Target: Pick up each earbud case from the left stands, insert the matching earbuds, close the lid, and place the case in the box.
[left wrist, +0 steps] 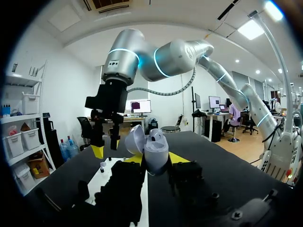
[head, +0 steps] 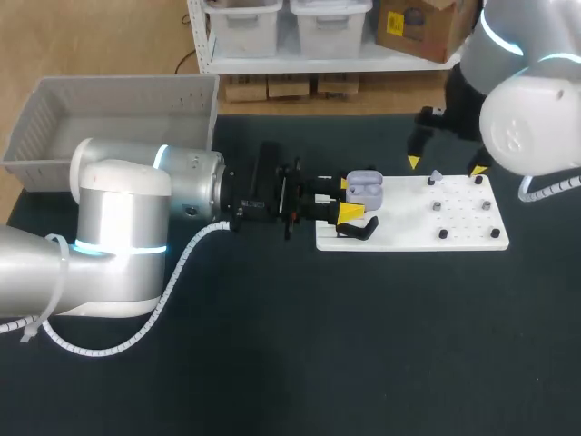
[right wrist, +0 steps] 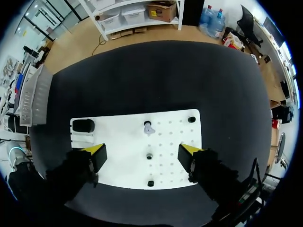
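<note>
One lavender earbud case, lid open, is clamped between my left gripper's two yellow tips, at the end of the one white board by one black stand. My right gripper hangs spread wide over the board, gripping nothing, with one loose earbud and six small pegs below it. One grey box sits well apart, behind my left arm.

You've got a pale lavender earbud case, white board dotted with holes, black pegs, black stand, dark table, grey perforated box, yellow tips on left gripper and right gripper.
</note>
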`<state>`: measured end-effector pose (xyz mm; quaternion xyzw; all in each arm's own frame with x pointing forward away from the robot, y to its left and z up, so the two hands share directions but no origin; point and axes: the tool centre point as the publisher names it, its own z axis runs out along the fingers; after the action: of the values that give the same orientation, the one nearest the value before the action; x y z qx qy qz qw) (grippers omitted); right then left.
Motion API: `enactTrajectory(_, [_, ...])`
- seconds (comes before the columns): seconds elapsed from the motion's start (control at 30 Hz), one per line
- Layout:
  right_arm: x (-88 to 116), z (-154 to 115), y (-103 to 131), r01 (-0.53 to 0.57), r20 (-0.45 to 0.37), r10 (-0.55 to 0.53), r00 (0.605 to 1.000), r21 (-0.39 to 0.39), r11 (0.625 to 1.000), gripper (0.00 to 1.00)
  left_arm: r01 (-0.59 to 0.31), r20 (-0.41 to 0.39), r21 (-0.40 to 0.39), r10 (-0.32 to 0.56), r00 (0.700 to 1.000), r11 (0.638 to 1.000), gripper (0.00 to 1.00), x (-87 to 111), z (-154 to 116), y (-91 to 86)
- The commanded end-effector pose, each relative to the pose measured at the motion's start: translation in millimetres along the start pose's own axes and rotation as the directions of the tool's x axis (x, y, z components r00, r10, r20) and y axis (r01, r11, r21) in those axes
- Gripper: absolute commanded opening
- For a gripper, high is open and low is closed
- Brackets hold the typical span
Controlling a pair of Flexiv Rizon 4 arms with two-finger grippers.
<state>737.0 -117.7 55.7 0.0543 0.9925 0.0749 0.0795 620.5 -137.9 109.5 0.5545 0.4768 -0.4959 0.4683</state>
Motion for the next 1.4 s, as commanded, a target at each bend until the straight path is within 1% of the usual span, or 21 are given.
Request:
enactTrajectory(0.03, [-2,5,-2,0.005,-0.004,-0.005,1.000,0.000,1.000,1.00,-0.003,0.003,-0.006,0.003,1.000,1.000,0.00,0.8,0,-1.2])
enactTrajectory(0.07, [-2,6,-2,0.008,-0.006,-0.008,1.000,0.003,1.000,1.00,-0.003,0.003,-0.006,0.003,1.000,1.000,0.00,0.8,0,-1.2])
enactTrajectory(0.17, [-3,8,0,0.023,-0.016,-0.023,1.000,0.002,1.000,0.86,-0.003,0.003,-0.006,0.003,1.000,1.000,0.00,0.8,0,-1.2])
enactTrajectory(0.2, [-3,9,1,0.027,-0.017,-0.027,0.999,0.004,1.000,0.68,-0.003,0.003,-0.006,0.003,1.000,1.000,0.00,0.8,0,-1.2])
enactTrajectory(0.23, [-4,10,2,0.027,-0.019,-0.027,0.999,0.003,1.000,0.54,-0.003,0.003,-0.006,0.003,1.000,1.000,0.00,0.8,0,-1.2])
enactTrajectory(0.27, [-4,11,2,0.027,-0.025,-0.027,0.999,-0.003,1.000,0.49,-0.003,0.003,-0.006,0.003,1.000,1.000,0.00,0.8,0,-1.2])
enactTrajectory(0.3, [-5,12,3,0.026,-0.026,-0.026,0.999,-0.002,1.000,0.46,-0.003,0.003,-0.006,0.003,1.000,1.000,0.00,0.8,0,-1.2])
enactTrajectory(0.33, [-6,14,3,0.022,-0.029,-0.022,0.999,-0.001,1.000,0.45,-0.003,0.003,-0.006,0.003,1.000,1.000,0.00,0.8,0,-1.2])
enactTrajectory(0.47, [-7,19,2,0.015,-0.042,-0.015,0.999,-0.007,1.000,0.45,-0.003,0.003,-0.006,0.003,1.000,1.000,0.00,0.8,0,-1.2])
enactTrajectory(0.67, [-10,24,-1,0.007,-0.050,-0.007,0.999,-0.010,1.000,0.41,-0.003,0.003,-0.006,0.003,1.000,1.000,0.00,0.8,0,-1.2])
enactTrajectory(0.8, [-13,28,-4,-0.002,-0.061,0.001,0.998,-0.010,1.000,0.40,-0.003,0.003,-0.006,0.003,1.000,1.000,0.00,0.8,0,-1.2])
enactTrajectory(1.1, [-14,34,-6,-0.026,-0.083,0.023,0.996,-0.026,0.999,0.33,-0.003,0.003,-0.006,0.003,1.000,1.000,0.00,0.8,0,-1.2])
enactTrajectory(1.4, [-13,39,-6,-0.028,-0.095,0.025,0.995,-0.031,0.999,0.31,-0.003,0.003,-0.006,0.003,1.000,1.000,0.00,0.8,0,-1.2])
